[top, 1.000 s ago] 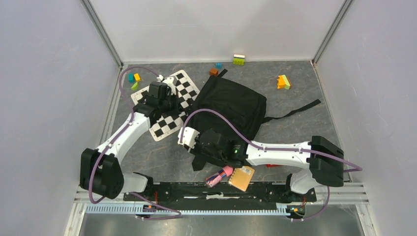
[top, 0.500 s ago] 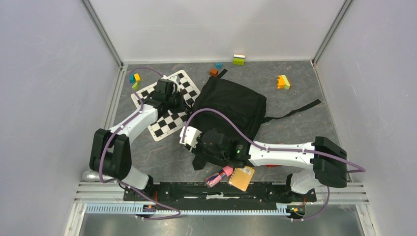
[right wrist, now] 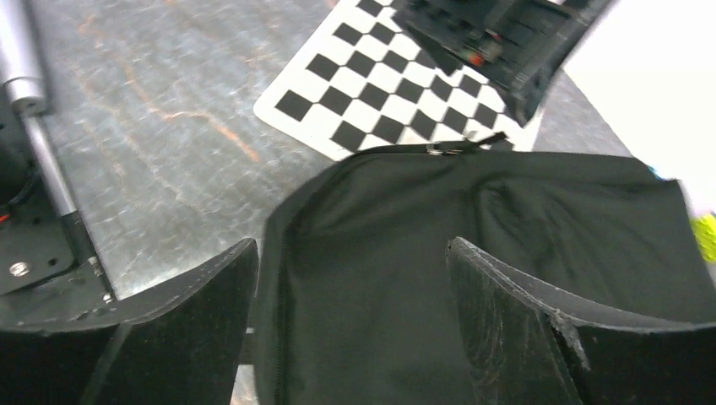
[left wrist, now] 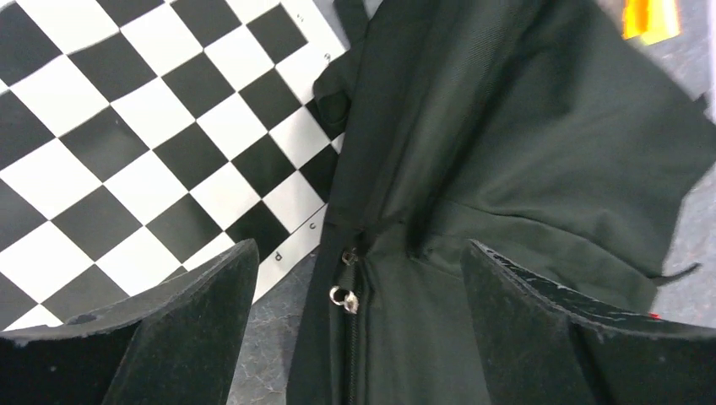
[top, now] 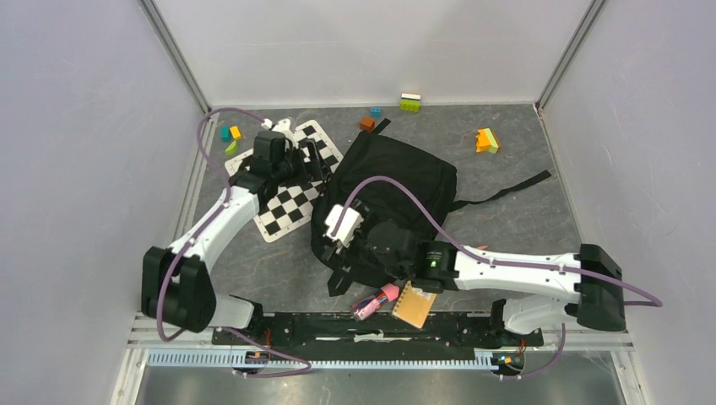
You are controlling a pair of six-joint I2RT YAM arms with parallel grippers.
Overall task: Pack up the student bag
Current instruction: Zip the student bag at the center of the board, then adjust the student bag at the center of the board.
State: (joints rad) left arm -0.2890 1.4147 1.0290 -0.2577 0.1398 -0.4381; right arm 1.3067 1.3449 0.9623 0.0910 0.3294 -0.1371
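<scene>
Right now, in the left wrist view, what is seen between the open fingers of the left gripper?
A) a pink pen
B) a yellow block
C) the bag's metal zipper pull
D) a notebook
C: the metal zipper pull on the student bag shows between the spread fingers of the left gripper, beside the checkerboard sheet.

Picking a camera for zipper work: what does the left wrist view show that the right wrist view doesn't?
Only the left wrist view: an orange-and-yellow block at its top right corner. Only the right wrist view: the left arm over the checkerboard mat, and a silver rod at far left. Both: the student bag, the checkerboard mat and a metal zipper pull.
</scene>
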